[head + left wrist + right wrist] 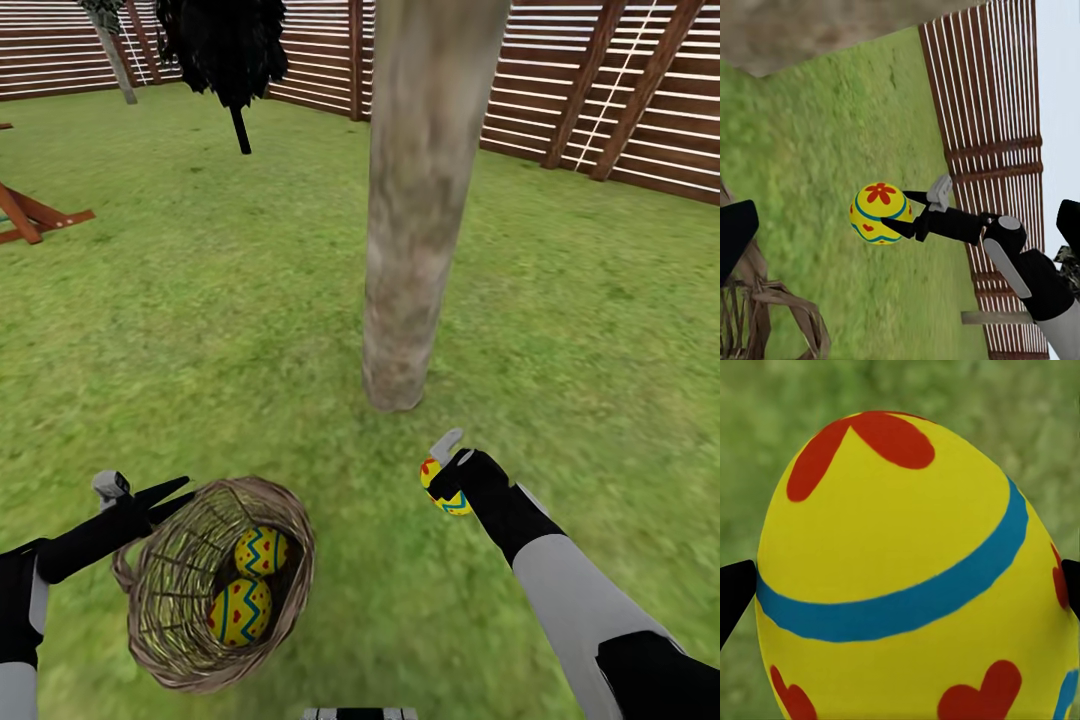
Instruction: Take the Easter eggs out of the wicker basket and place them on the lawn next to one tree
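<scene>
Egg one of three is clamped in the right gripper (pixel 445 487), jaws pinching the flower-and-heart Easter egg (pixel 443 489) at its sides, held over the lawn (pixel 250 300) just short of the tree trunk (pixel 415 230). From the left wrist camera the same egg (pixel 878 213) appears clear of the grass, the black fingertips (pixel 902 227) gripping its near end. Two more zigzag eggs (pixel 252 582) lie in the wicker basket (pixel 215 585), which sits tilted, mouth toward the robot. Left gripper (pixel 168 497) sits at the basket rim with its jaws wide open; whether it grips the wicker, cannot tell.

Judgement: placing step. Lower the egg until it meets grass before releasing, since a drop could send it rolling. Set it near the trunk base, leaving room beside it for the other two. Keep the basket steady meanwhile.
</scene>
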Robot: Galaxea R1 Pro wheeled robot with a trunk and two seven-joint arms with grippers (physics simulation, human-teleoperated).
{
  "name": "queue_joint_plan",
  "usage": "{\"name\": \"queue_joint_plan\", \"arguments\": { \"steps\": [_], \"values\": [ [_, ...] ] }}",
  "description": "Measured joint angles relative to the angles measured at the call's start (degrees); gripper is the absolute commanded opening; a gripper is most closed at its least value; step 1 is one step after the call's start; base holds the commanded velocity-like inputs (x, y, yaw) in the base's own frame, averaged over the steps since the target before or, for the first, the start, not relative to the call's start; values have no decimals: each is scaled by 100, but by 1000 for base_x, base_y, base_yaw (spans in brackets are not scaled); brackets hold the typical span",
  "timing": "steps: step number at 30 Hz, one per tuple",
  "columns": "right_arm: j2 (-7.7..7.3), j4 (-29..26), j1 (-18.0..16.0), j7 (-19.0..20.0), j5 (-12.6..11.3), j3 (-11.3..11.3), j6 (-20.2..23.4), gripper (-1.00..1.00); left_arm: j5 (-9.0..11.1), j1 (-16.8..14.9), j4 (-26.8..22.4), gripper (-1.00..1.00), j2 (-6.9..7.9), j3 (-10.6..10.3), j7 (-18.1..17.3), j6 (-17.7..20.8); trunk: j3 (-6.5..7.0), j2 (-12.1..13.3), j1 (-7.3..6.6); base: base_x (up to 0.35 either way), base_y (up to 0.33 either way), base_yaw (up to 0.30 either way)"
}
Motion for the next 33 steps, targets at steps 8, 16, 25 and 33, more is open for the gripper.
{"name": "queue_joint_plan", "arguments": {
  "steps": [8, 16, 25, 33],
  "values": [
    [-2, 0, 0, 0, 0, 0, 1, -100, 0, 0, 0, 100, 0, 11, 0, -2, -144, -321, 176, 0, 0, 0],
    [-3, 0, 0, 0, 0, 0, 1, -100, -9, 0, -2, 100, 0, 11, 0, 0, -287, -642, 351, 0, 0, 0],
    [-8, -1, 0, 9, 8, 0, -26, -100, -9, 0, 0, 100, -9, 11, 0, 0, -449, -1003, 549, 0, 0, 0],
    [-8, -2, 0, 9, 6, 0, -129, -100, -4, 0, 4, 100, -8, 11, 0, 0, -592, -1324, 725, 0, 0, 0]
  ]
}}
